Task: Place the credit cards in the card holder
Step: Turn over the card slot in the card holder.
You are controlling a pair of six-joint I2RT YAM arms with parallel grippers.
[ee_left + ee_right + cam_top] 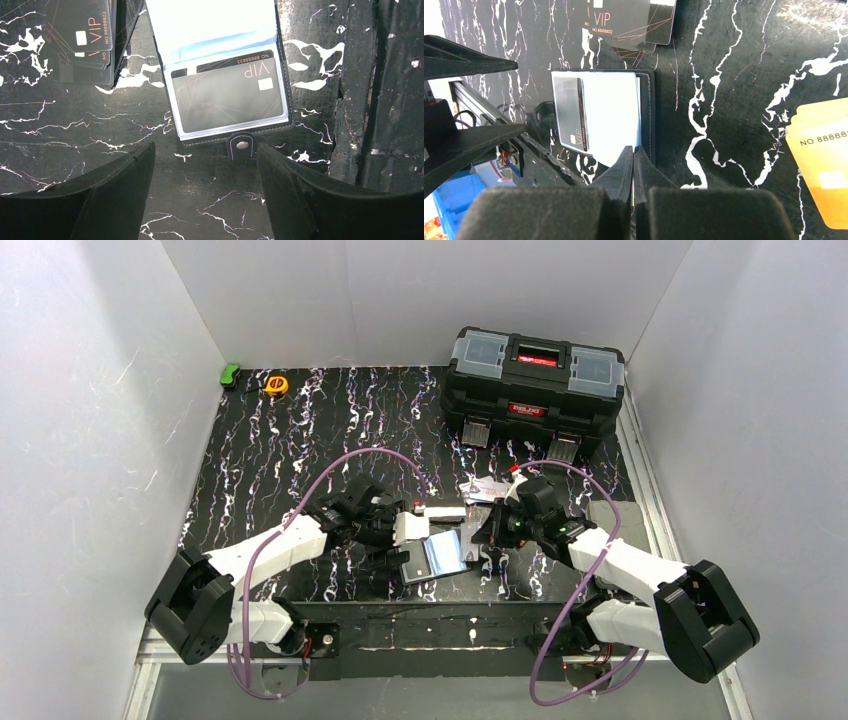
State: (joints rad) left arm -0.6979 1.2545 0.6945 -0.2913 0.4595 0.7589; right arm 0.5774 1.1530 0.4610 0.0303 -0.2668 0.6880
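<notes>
The card holder (pixel 230 132) lies open on the marbled mat, with one dark VIP card (pixel 230 92) in its clear sleeve. From above, the card holder (pixel 437 556) sits between both arms. My left gripper (pixel 205 167) is open and empty, just short of the clasp tab (pixel 241 145). My right gripper (pixel 633 150) is shut at the corner of the holder's white upper sleeve page (pixel 611 112), with a thin sliver showing between its pads. A stack of dark credit cards (pixel 82 42) lies beside the holder. Orange cards (pixel 824 170) lie to the right in the right wrist view.
A large black toolbox (pixel 535 385) stands at the back right. A yellow tape measure (pixel 277 385) and a green object (pixel 230 373) lie at the far left corner. White walls enclose the mat; a metal rail (pixel 484 107) runs along the near edge.
</notes>
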